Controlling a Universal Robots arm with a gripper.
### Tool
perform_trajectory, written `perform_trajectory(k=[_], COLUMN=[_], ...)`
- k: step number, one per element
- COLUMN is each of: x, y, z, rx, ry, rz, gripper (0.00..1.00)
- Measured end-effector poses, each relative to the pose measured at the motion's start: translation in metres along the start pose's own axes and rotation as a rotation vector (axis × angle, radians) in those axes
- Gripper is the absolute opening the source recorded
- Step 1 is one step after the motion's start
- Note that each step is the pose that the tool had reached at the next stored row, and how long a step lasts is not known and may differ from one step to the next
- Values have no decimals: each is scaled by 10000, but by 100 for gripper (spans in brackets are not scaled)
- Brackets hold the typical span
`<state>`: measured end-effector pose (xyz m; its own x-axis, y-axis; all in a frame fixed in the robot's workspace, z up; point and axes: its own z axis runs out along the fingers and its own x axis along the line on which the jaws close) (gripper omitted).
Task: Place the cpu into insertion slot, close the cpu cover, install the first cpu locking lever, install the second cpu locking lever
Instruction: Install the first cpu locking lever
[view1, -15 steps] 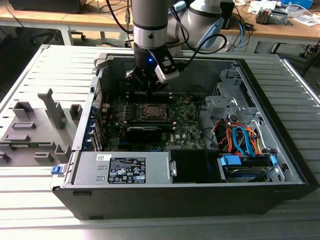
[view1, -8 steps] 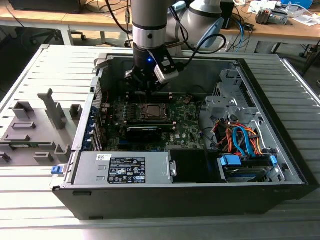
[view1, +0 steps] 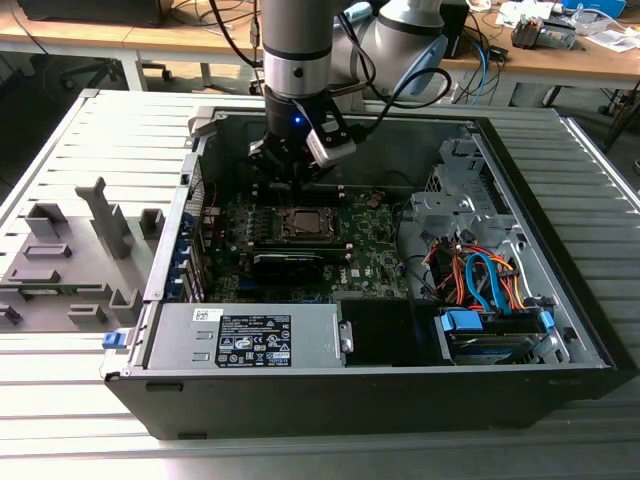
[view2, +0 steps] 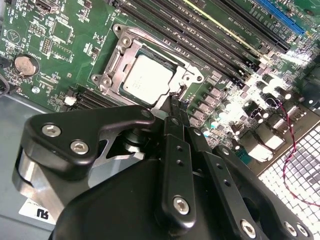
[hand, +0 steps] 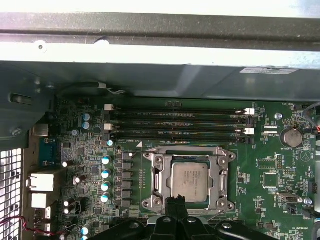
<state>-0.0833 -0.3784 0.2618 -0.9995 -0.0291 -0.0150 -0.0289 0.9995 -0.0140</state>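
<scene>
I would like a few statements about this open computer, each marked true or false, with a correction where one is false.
1. The cpu lies in the insertion slot. True.
2. The cpu cover stands upright. False: it lies flat around the cpu.
3. The end effector hangs far from the cpu. False: it is right at the cpu cover's edge.
4. A coin cell battery sits on the green motherboard. True.

One cpu (hand: 190, 181), one cpu cover (hand: 216, 175), four memory slots (hand: 177, 119)
</scene>
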Motion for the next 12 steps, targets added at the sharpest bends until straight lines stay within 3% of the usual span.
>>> perform_trajectory(k=[12], x=[39], y=[1], z=[0], rx=[-1], ry=[0], rz=[0], gripper=[11])
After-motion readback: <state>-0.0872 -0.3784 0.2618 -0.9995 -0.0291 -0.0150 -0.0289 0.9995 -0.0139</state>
